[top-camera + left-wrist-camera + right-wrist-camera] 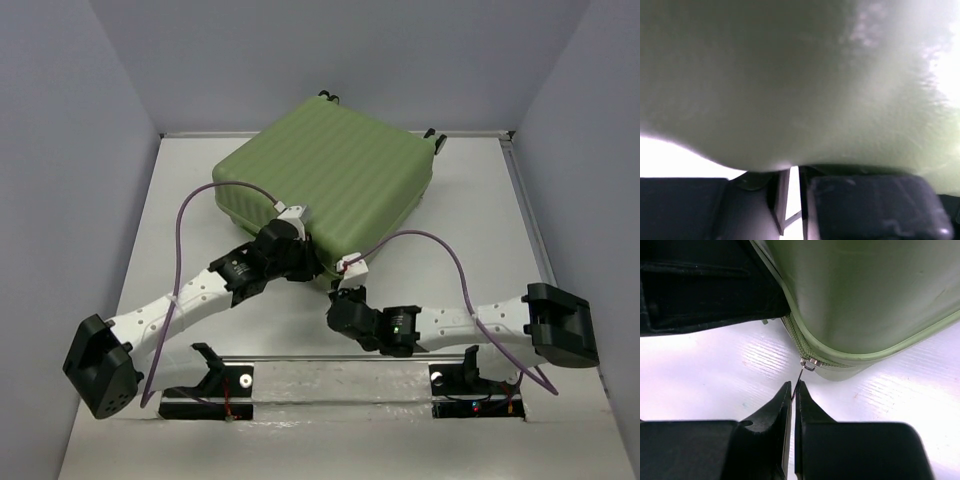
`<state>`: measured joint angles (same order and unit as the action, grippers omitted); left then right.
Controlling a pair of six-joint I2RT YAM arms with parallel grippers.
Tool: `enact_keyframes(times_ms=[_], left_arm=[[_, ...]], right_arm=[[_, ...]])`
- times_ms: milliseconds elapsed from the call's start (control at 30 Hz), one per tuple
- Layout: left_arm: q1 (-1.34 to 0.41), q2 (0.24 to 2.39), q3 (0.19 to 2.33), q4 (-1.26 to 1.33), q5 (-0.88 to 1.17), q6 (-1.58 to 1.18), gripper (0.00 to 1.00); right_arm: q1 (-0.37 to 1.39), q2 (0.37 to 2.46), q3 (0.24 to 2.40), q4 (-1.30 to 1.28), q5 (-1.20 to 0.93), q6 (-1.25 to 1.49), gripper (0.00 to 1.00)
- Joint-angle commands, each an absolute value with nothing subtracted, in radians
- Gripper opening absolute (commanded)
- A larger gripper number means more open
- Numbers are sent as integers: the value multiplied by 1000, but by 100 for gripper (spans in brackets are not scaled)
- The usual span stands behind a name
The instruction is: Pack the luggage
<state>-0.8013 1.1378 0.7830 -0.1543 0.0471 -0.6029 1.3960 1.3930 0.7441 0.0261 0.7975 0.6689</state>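
The left arm [165,308] and right arm [495,320] share white link shells joined by chunky black joint housings. A purple cable [178,225] loops beside each. A green light [398,325] glows on the right arm's wrist block. The left tool [794,175] and right tool [792,390] have matte black fingers.

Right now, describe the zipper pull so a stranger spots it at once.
The big light-green luggage lies on the table. On its near corner, along the zipper seam, sits the zipper pull: the only small metal piece, its thin tab pinched by the right gripper.
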Motion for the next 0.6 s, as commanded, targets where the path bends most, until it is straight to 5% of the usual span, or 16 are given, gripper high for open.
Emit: enact_keyframes(times_ms=[0, 200, 400, 433, 467, 567], left_arm=[[-810, 1199, 876, 219, 64, -615, 29], [-767, 1148, 905, 95, -32, -553, 85], [-569, 1014, 1049, -67, -55, -471, 98], [-495, 1014, 1075, -83, -46, -465, 99], [-459, 1020, 1135, -100, -34, -459, 99], [-348, 1080, 1265, -188, -20, -414, 99]], right_arm=[[1513, 1448, 862, 179, 538, 658, 7], [1463, 1468, 881, 244, 497, 650, 7], [1463, 1290, 668, 247, 500, 775, 13], [1463, 1260, 641, 244, 492, 784, 19], [1463, 1211, 620, 232, 482, 790, 43], [1463, 1126, 607, 95, 466, 805, 82]])
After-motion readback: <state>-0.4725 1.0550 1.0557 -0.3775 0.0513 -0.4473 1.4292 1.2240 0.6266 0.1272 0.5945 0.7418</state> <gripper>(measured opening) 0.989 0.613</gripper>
